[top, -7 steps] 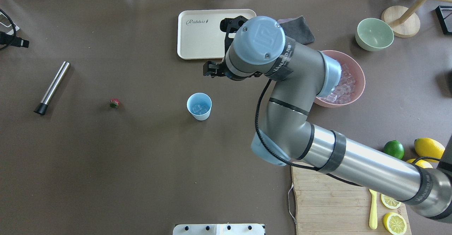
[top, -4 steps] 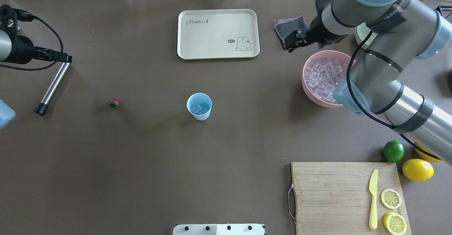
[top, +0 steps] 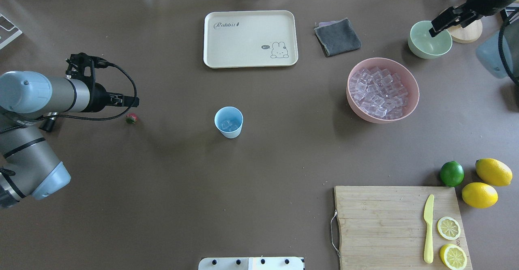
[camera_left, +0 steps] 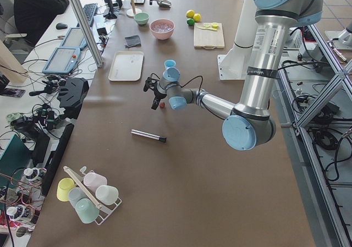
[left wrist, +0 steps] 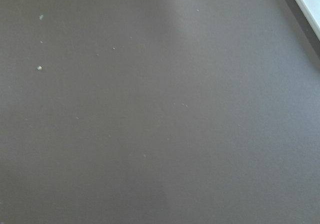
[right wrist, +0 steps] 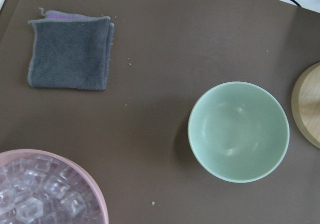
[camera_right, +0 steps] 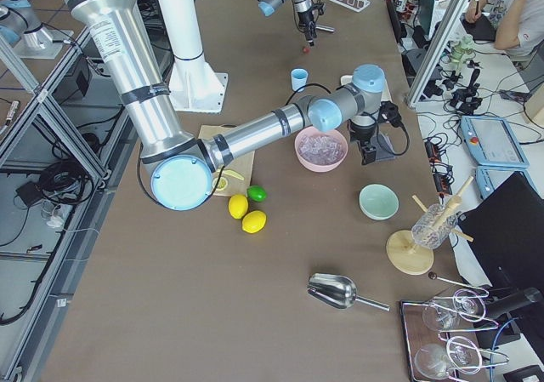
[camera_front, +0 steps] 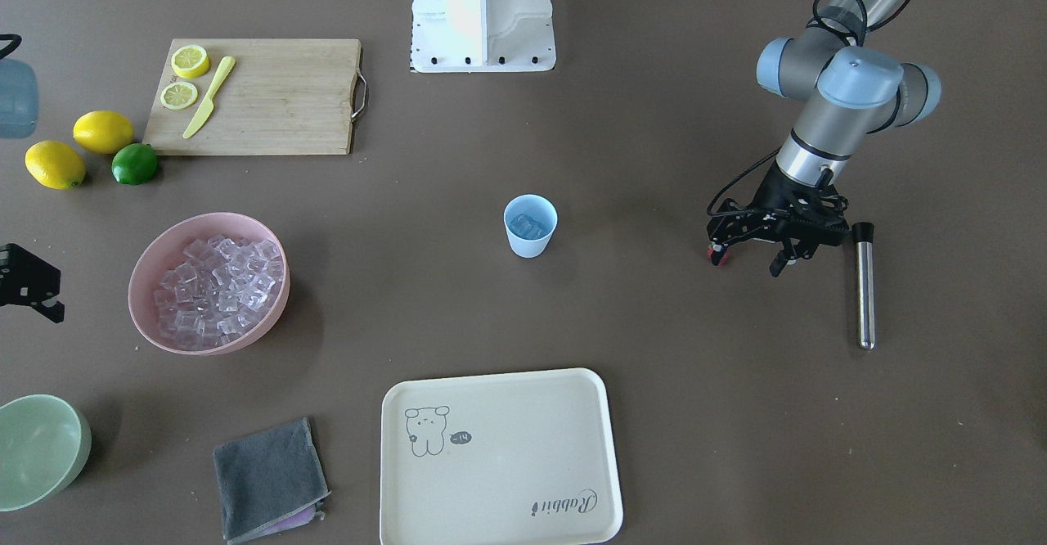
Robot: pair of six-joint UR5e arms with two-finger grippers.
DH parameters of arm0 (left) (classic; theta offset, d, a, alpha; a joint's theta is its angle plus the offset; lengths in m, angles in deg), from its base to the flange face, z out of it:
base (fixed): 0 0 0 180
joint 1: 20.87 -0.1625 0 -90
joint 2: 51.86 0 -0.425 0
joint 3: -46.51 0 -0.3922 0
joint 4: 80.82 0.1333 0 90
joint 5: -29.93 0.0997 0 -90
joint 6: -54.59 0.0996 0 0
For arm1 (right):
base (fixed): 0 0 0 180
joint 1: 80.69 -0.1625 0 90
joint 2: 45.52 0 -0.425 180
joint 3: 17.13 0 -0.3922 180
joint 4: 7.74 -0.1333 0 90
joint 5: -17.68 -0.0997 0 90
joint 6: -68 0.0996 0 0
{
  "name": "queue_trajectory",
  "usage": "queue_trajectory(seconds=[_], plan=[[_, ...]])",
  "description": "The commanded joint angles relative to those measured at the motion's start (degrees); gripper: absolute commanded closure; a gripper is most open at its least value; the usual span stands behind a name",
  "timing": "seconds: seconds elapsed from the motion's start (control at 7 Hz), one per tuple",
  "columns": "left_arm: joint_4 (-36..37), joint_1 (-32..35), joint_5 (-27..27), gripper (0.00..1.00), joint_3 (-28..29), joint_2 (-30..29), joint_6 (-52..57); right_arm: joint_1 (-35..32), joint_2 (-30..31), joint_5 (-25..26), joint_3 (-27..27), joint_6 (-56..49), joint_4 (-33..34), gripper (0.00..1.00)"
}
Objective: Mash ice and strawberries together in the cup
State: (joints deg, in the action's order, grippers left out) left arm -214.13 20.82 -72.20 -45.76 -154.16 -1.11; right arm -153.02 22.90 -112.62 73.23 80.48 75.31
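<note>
The light-blue cup point(top: 228, 122) stands mid-table with a few ice cubes point(top: 229, 124) in it; it also shows in the front view point(camera_front: 530, 226). More ice point(top: 381, 91) fills the pink bowl point(top: 413, 99). The small red strawberry point(top: 131, 118) lies on the table left of the cup. My left gripper point(camera_front: 746, 260) is open and empty, just over the strawberry point(camera_front: 717, 254), with one fingertip beside it. My right gripper point(top: 444, 20) is open and empty, high over the pale green bowl point(top: 425, 47). The left wrist view shows only bare table and an edge of the tray.
A steel muddler point(camera_front: 863, 283) lies beside the left gripper, away from the cup. A cream tray point(top: 250, 39) and a grey cloth point(top: 337, 36) are at the far side. A cutting board point(top: 381, 221) with knife and lemon slices, a lime point(top: 451, 173) and lemons sit near right.
The right arm swung from over the tray, near the cup, away to the right, past the pink bowl to the green bowl. The left arm came in from the left to the strawberry.
</note>
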Motion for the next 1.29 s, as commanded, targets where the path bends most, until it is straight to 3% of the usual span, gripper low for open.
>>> queue_trajectory(seconds=[0.0,0.71,0.86,1.14], plan=[[3.0,-1.2,0.9,0.03,-0.5,-1.3,-0.6,-3.5,2.2,-3.5,-3.4,-5.1,-3.8,0.01],[3.1,-4.2,0.8,0.03,0.3,0.1,-1.7,-3.5,2.1,-3.3,-3.9,-4.8,-3.9,0.01],[3.1,-4.2,0.8,0.13,0.1,0.2,-1.9,-3.5,1.9,-3.2,-4.2,-4.8,-4.0,0.01],[3.1,-4.2,0.8,0.51,0.4,0.2,-1.9,-3.5,2.0,-3.1,-6.4,-4.8,-6.9,0.01]])
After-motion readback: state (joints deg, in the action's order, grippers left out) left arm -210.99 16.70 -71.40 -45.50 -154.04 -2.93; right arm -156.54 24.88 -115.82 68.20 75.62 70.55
